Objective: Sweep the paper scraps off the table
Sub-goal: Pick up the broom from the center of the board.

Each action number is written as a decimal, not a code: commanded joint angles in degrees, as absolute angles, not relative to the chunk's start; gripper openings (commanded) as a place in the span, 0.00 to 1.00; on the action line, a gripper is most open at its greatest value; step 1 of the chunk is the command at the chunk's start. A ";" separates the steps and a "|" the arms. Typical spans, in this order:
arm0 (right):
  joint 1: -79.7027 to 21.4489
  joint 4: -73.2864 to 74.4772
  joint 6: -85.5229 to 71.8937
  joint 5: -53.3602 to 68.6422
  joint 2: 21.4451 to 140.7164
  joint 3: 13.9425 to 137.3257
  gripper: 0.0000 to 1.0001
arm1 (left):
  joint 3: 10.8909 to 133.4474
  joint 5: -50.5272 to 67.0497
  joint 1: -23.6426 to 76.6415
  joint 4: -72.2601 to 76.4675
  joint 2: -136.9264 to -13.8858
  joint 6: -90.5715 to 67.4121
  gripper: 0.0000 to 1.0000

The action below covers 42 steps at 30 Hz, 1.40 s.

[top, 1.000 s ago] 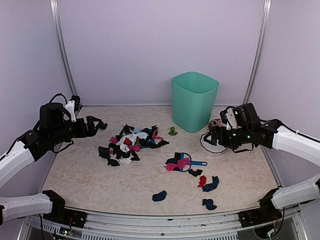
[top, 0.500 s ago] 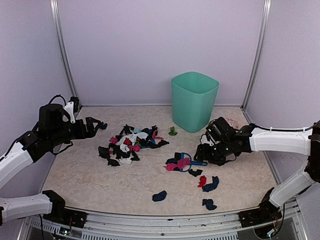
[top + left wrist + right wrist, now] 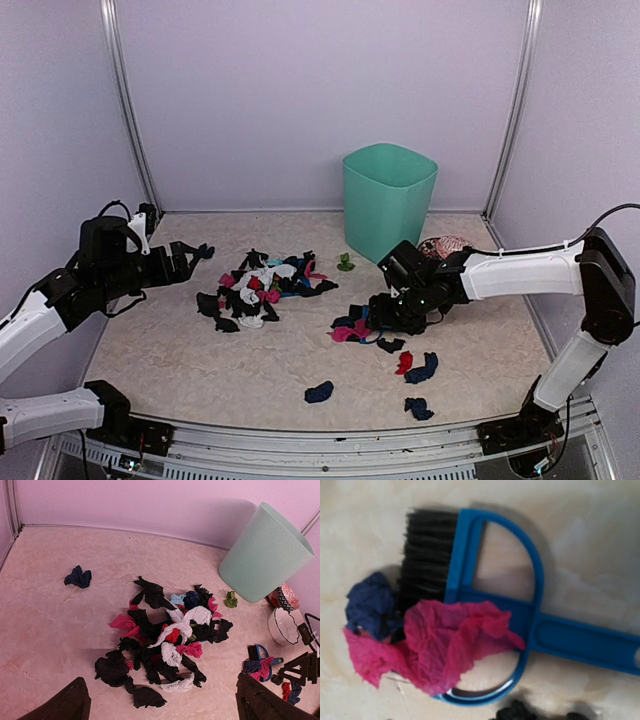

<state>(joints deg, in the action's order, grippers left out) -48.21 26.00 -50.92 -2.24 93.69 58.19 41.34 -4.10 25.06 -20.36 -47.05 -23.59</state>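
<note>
Paper scraps (image 3: pixel 262 290) heaped centre-left, left gripper (image 3: pixel 192 258) fingers spread, right gripper (image 3: pixel 385 312) over blue brush (image 3: pixel 540 630), grip state unclear

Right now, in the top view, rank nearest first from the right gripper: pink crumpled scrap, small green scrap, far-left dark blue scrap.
1. Pink crumpled scrap, beside right gripper.
2. Small green scrap, farther back.
3. Dark blue scrap, far left.

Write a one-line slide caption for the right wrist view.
Pink paper scrap draped over a blue brush on the table.
</note>
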 commanded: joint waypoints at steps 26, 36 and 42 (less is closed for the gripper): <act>-52.45 25.90 -53.16 -7.74 97.92 61.78 0.69 | 40.78 -7.26 28.00 -21.44 -46.67 -24.28 0.99; -51.62 27.62 -52.62 -10.72 101.96 63.44 0.65 | 40.78 -7.88 28.24 -21.85 -47.07 -24.32 0.99; -51.59 27.22 -54.27 -11.08 100.61 60.10 0.61 | 40.87 -8.09 28.33 -21.80 -47.56 -24.36 0.99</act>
